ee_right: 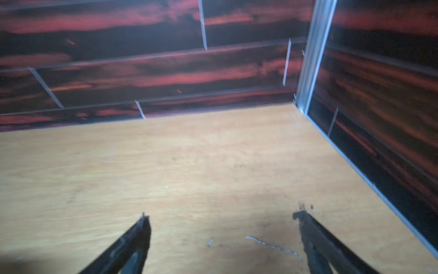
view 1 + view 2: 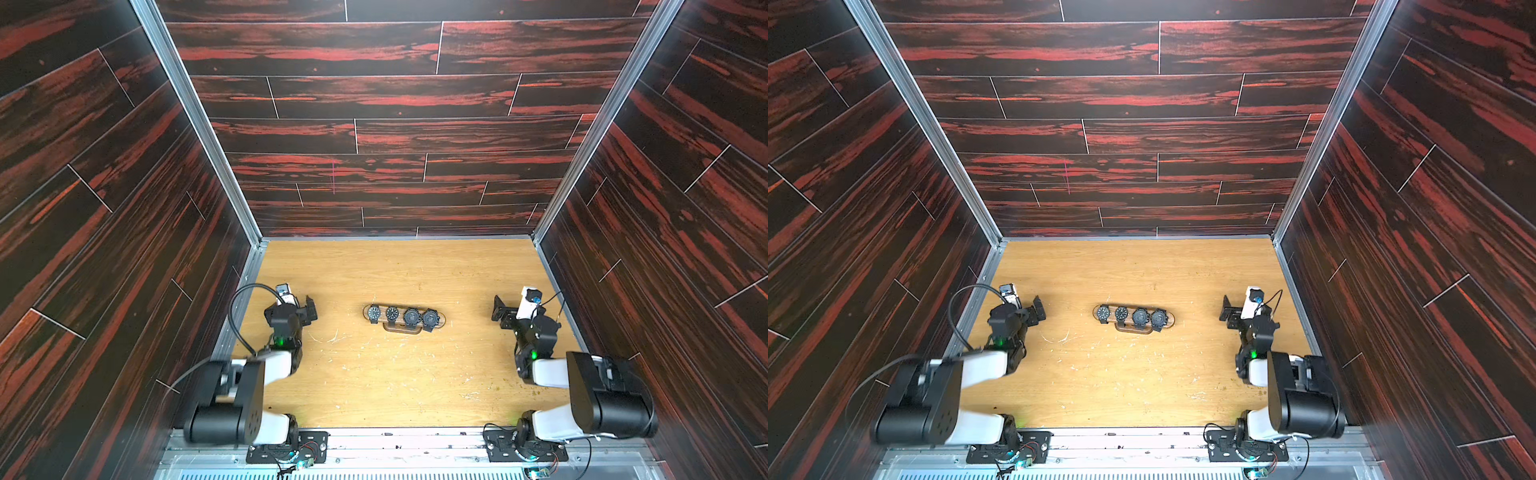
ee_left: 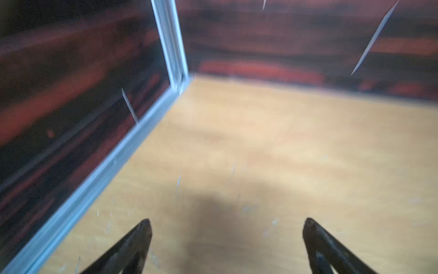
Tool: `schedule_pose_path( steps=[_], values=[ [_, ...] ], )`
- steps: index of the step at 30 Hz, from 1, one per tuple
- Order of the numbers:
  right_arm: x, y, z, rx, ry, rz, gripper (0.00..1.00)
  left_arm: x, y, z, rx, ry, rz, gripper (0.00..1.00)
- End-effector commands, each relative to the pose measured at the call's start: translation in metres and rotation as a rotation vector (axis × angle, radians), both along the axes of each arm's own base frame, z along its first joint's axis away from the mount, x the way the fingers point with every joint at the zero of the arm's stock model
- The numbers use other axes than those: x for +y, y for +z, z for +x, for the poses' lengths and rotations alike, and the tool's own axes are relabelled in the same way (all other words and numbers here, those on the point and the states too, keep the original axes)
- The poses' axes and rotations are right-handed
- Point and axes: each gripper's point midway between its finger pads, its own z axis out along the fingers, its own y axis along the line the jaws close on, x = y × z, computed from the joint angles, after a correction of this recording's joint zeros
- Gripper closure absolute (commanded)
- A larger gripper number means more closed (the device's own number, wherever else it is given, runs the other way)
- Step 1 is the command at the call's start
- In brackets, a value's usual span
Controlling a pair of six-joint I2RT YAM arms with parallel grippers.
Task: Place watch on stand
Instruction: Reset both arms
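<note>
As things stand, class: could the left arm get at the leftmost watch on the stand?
Probably yes. The left gripper is open and empty, and only bare table lies between it and the leftmost watch on the stand.

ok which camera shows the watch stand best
Both top views show the stand whole, mid-table, four watches along its bar. Neither wrist view shows it, only bare table and walls.

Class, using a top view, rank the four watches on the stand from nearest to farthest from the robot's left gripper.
From the left gripper:
1. Watch at the stand's left end, nearest.
2. Second watch from the left.
3. Third watch from the left.
4. Watch at the stand's right end, farthest.
</note>
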Motion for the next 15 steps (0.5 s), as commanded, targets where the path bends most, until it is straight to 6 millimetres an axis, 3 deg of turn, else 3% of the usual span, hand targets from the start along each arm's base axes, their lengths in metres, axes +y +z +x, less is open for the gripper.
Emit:
schedule_pose_path(
  steps=[1, 3, 4, 8, 10, 12, 15],
  values=[
    [-0.003, -0.007, 0.011, 0.023, -0.023, -0.030, 0.01, 0.013, -0.004, 0.001, -0.118, 0.067, 0.041, 0.00],
    [0.008, 0.003, 0.007, 0.018, 0.035, -0.046, 0.02, -0.011, -0.004, -0.004, -0.061, -0.041, 0.079, 0.00],
    [0.010, 0.005, 0.002, -0.001, 0.043, -0.047, 0.02, -0.013, -0.008, -0.005, 0.001, -0.050, 0.060, 0.00],
    [0.004, -0.005, 0.006, -0.023, 0.012, -0.039, 0.02, 0.006, -0.014, 0.012, 0.078, 0.055, 0.048, 0.00],
    [0.002, -0.010, 0.007, 0.015, 0.000, -0.037, 0.02, 0.011, -0.023, 0.007, 0.088, 0.088, 0.038, 0.00],
    [-0.002, -0.009, 0.010, 0.019, -0.014, -0.026, 0.01, 0.016, -0.018, 0.008, 0.013, 0.125, 0.038, 0.00],
    [-0.004, -0.013, 0.014, 0.048, -0.016, -0.018, 0.02, 0.017, -0.018, 0.009, 0.041, 0.120, 0.031, 0.00]
  ],
)
